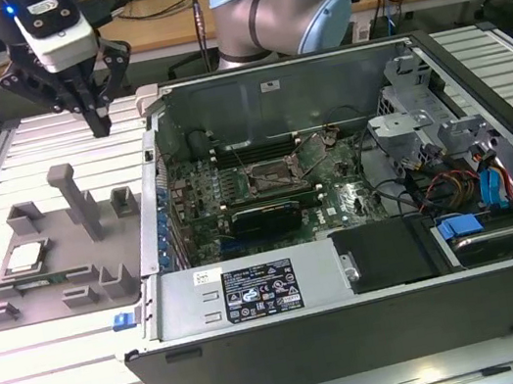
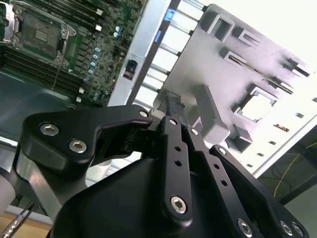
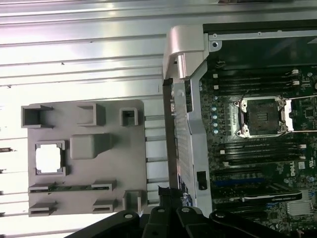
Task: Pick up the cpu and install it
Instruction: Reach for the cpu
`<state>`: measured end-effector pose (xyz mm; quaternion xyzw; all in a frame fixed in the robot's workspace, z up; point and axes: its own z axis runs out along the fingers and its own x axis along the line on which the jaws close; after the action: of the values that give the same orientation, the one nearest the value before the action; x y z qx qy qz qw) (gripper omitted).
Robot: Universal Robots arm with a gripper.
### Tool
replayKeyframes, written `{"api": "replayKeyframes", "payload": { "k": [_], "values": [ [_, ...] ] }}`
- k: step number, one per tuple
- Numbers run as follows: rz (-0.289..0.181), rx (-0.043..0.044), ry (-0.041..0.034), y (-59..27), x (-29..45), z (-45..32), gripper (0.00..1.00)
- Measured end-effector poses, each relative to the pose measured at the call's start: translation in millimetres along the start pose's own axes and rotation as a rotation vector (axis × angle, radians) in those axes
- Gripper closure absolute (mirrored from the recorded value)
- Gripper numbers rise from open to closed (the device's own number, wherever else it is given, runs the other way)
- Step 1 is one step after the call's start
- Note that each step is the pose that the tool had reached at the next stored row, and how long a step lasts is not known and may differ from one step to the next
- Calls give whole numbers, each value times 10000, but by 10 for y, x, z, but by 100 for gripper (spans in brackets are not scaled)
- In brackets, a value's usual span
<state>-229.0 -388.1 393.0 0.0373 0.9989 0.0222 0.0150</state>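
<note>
**Black metal gripper [image 2: 171, 101] empty; pale silver square cpu [image 1: 24, 257] sits in tray**

Jaws are pressed together, pinching nothing. In the exterior view the cpu lies flat in a recess of the grey plastic fixture tray [image 1: 70, 260], at about seven o'clock from the gripper and well apart. It is probably light, stiff and slick on top, with a fragile underside. Best held by opposite rim edges.

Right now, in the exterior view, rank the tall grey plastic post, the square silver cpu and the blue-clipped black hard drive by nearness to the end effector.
1. Tall grey plastic post, just below the end effector.
2. Square silver cpu, on the grey tray, toward the exterior view's left.
3. Blue-clipped black hard drive, in the computer case, far right.
</note>
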Motion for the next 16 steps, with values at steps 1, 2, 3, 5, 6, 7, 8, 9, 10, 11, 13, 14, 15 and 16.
{"api": "replayKeyframes", "payload": {
  "k": [1, 2, 3, 5, 6, 7, 8, 9, 10, 11, 13, 14, 15, 16],
  "values": [
    [-1, 0, -4, 4, 42, -1, 89],
    [-1, -1, -6, 5, 63, -1, 89],
    [-1, -1, -8, 8, 85, -1, 89],
    [0, 0, -12, 14, 138, -2, 89],
    [0, 0, -13, 17, 165, -3, 89],
    [-1, -1, -14, 20, 183, -3, 89],
    [-1, -1, -15, 23, 212, -2, 89],
    [-2, -1, -16, 26, 232, -1, 89],
    [0, -1, -15, 30, 251, 0, 89],
    [0, -1, -16, 33, 268, 1, 89],
    [0, -1, -16, 41, 304, 5, 89],
    [0, -1, -16, 46, 327, 10, 89],
    [-1, -3, -17, 51, 347, 15, 89],
    [-1, -2, -16, 55, 364, 19, 89]
  ]
}}
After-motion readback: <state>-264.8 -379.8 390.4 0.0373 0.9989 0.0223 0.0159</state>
